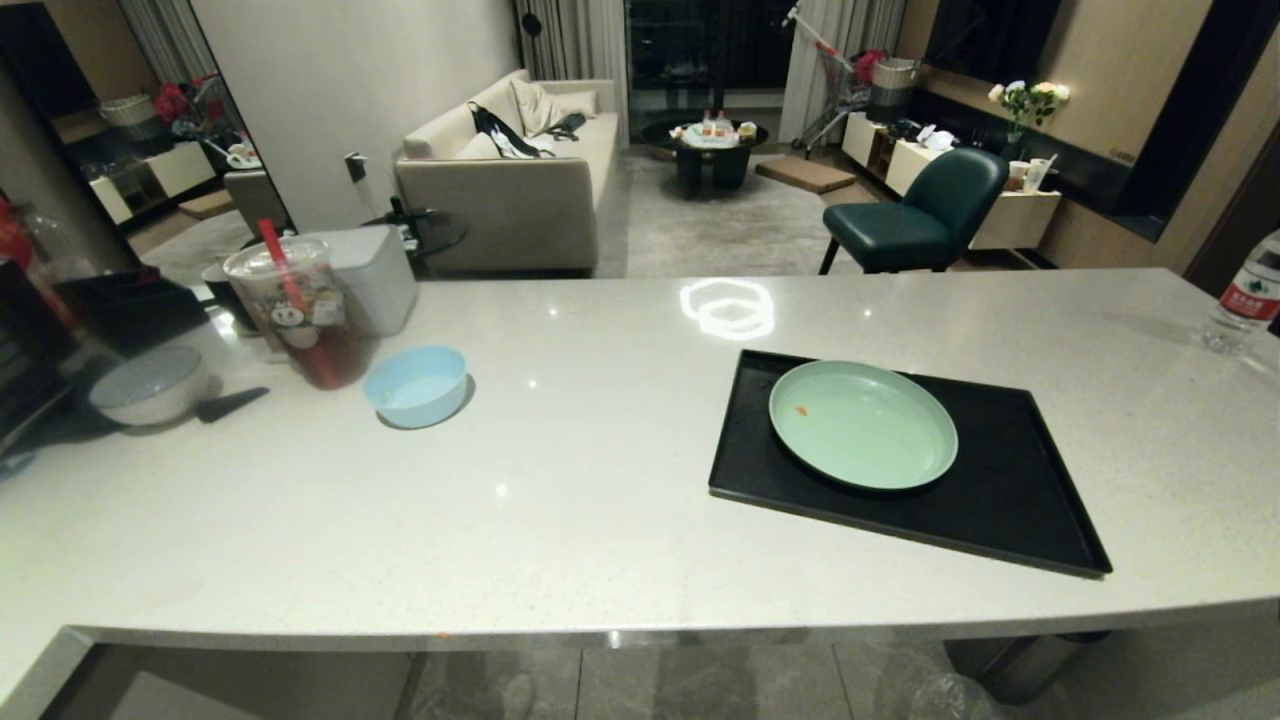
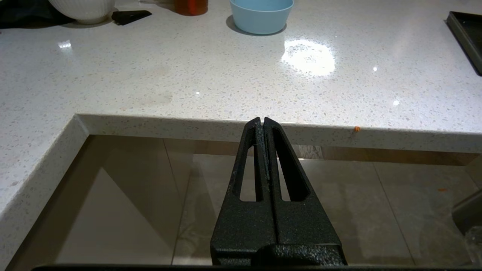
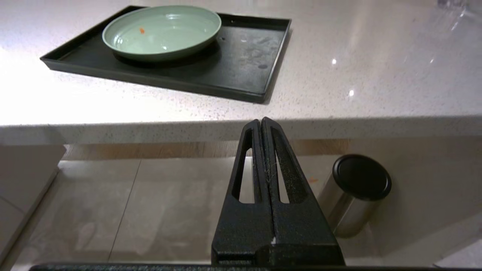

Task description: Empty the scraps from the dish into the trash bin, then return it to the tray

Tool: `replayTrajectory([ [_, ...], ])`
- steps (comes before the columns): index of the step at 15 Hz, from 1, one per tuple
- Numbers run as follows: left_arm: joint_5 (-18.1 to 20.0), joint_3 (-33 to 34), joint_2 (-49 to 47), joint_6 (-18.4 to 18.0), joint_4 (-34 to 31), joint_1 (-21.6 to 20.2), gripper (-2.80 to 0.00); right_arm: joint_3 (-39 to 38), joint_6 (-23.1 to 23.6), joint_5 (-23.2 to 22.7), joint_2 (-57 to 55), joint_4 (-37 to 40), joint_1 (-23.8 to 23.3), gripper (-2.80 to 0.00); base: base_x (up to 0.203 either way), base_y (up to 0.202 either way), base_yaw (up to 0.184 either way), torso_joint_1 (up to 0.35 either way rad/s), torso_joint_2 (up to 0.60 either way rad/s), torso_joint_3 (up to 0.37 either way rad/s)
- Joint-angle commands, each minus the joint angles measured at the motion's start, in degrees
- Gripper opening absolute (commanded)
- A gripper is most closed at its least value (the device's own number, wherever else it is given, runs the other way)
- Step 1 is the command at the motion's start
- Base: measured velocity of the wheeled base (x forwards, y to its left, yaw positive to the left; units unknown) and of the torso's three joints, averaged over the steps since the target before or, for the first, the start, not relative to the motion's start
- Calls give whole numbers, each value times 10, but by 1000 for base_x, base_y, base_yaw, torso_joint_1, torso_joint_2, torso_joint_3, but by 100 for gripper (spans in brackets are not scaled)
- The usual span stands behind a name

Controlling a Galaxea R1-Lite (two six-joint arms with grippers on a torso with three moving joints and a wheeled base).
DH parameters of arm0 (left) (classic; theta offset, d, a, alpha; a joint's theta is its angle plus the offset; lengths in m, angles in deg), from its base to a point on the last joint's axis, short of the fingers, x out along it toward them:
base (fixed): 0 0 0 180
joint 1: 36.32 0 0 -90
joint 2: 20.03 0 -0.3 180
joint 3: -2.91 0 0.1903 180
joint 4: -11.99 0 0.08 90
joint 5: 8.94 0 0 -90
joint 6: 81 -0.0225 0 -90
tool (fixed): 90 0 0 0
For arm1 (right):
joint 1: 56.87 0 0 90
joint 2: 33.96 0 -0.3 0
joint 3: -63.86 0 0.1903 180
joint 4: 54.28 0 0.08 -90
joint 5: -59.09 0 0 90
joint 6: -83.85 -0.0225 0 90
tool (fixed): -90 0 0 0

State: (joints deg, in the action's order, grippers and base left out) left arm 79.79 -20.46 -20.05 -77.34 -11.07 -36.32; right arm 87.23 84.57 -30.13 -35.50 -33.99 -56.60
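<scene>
Right end effector pressed together, holding nothing, higher than tabletop, just out past its edge. Left end effector same, also empty. Mint-green dish sits on black tray, one orange scrap inside. Tray near front edge. Living room behind.

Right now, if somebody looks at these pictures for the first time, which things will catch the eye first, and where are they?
The mint-green dish lies on the black tray at the right of the pale counter, almost bare but for one small orange scrap. Far left stand a light-blue bowl and a lidded drink cup. Both grippers, left and right, hang shut higher than the counter, just out past its edge, the right one well above a black-lidded steel bin on the floor.
</scene>
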Motion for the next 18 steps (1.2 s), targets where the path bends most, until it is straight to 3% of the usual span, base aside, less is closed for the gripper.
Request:
replayTrajectory([
  [1, -1, 0, -1, 0, 0, 1, -280, 0, 3, 2, 15, -1, 0, -280, 0, 0, 0, 0, 0, 0],
  [18, -1, 0, -1, 0, 0, 0, -280, 0, -11, 2, 15, 0, -1, -280, 0, 0, 0, 0, 0, 0],
])
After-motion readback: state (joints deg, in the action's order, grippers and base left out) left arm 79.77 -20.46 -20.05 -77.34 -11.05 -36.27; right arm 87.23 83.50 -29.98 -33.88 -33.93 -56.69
